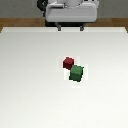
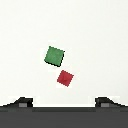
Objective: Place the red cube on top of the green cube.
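Note:
The red cube [image 1: 68,62] lies on the white table [image 1: 30,75], near its middle. The green cube [image 1: 76,73] lies right beside it, corner to corner, slightly nearer the camera and toward the exterior view's right. In the wrist view the red cube [image 2: 65,77] and the green cube [image 2: 54,55] lie below the camera with a narrow gap between them. My gripper [image 2: 65,102] is open and empty, high above the cubes. Its two fingertips [image 2: 22,101] stand wide apart at the picture's edge, with the red cube closer to them. The gripper itself is visible at the top of the exterior view.
The robot's grey and white body [image 1: 70,12] stands at the table's far edge. A strip of brown floor [image 1: 15,22] shows beyond the table.

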### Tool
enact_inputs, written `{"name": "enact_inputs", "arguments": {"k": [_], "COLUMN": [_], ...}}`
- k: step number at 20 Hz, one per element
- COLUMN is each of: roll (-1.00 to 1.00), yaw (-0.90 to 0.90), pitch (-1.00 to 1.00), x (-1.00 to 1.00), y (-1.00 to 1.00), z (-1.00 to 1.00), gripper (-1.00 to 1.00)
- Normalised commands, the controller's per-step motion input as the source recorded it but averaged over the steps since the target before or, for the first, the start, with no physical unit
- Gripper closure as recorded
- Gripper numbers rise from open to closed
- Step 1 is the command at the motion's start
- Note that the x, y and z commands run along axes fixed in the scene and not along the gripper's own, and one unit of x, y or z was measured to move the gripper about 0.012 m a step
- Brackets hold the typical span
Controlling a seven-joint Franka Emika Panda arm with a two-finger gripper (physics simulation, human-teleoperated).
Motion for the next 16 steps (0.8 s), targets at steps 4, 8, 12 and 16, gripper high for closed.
{"name": "enact_inputs", "arguments": {"k": [4,8,12,16], "roll": [0.0,0.0,0.0,0.0], "yaw": [0.0,0.0,0.0,0.0], "pitch": [0.0,0.0,0.0,0.0], "x": [0.0,0.05,0.0,0.0], "y": [0.0,0.0,-0.25,0.25], "z": [-0.5,-0.75,-0.25,-0.25], "gripper": [-1.0,-1.0,-1.0,-1.0]}}
